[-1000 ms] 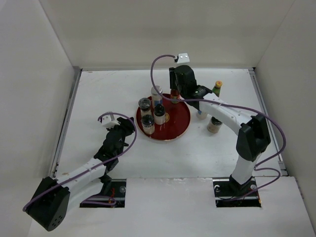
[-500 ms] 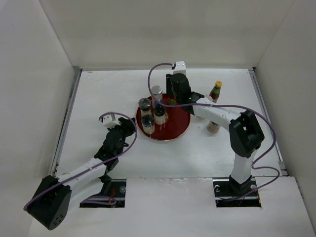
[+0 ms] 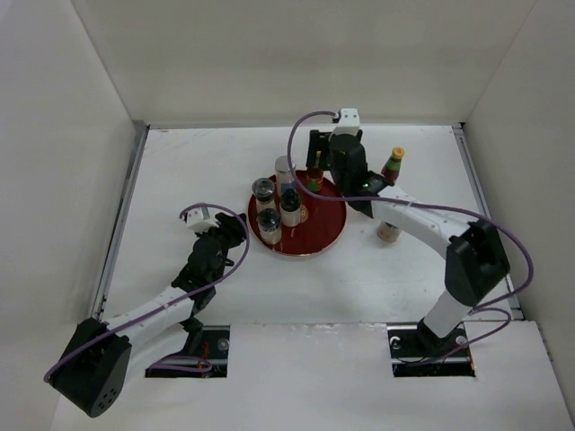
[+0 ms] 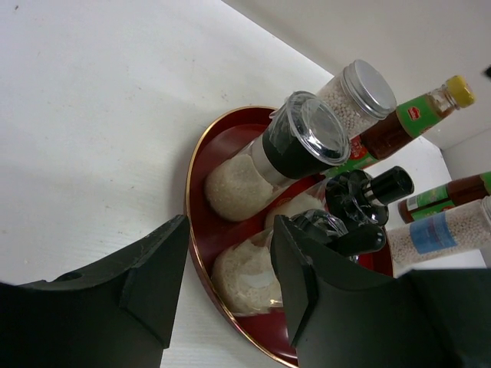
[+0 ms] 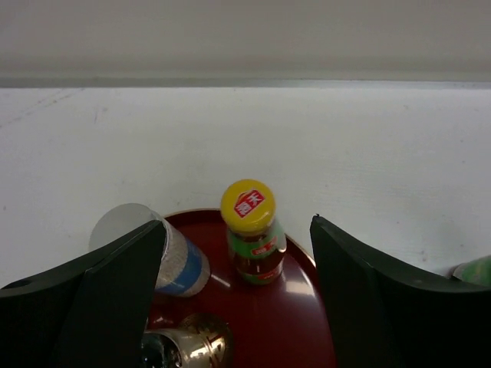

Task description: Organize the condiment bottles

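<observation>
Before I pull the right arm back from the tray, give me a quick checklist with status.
1. Right hand open: ok.
2. Sauce bottle upright on red tray, clear of both fingers: ok.
3. Left hand empty: ok.
4. All bottles on tray: not ok; second sauce bottle and a spice jar stand on the table.
5. Bare tray space, near-right side: ok.
6. Anything hidden under the right arm: cannot tell.
</observation>
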